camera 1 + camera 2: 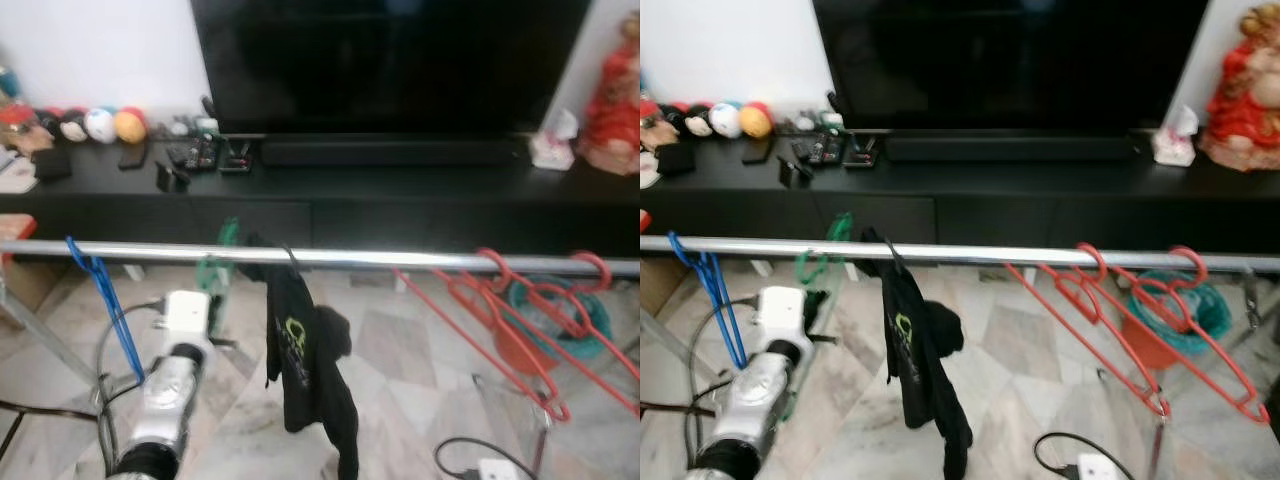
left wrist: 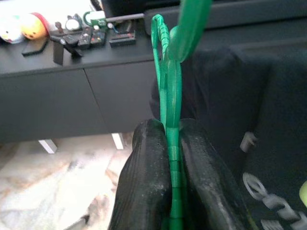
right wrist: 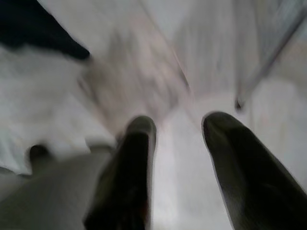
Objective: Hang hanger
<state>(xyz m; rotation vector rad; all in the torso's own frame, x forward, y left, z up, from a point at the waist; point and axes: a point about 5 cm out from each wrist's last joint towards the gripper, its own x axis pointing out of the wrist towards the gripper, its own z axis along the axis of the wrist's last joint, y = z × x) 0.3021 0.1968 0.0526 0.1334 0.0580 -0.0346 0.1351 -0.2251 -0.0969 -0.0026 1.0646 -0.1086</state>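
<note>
A large black flat television screen [image 1: 390, 60] stood on a long black low surface [image 1: 400, 190], with a black soundbar [image 1: 390, 152] beneath it. Round toy figures [image 1: 100, 125] and dark remote controls [image 1: 195, 152] lay toward the left end of that surface; a red-robed figurine [image 1: 612, 100] stood at its right end. In front ran a horizontal silver metal rail [image 1: 400, 259] above the pale marble-patterned tiled floor [image 1: 400, 350]. Near the rail's middle hung a black garment with yellow-green print [image 1: 305, 365]. Toward the rail's right end hung several red plastic hangers [image 1: 520, 320]; near its left end hung a blue plastic hanger [image 1: 105, 300]. The green plastic hanger [image 2: 170, 100] sat just left of the black garment, its hook at the rail; whether it rested on the rail could not be told. The left claw [image 2: 173, 177] was clamped on the green hanger's lower stem. The right claw [image 3: 180, 163] pointed at the floor, its fingers [image 3: 136, 158] spread apart.
</note>
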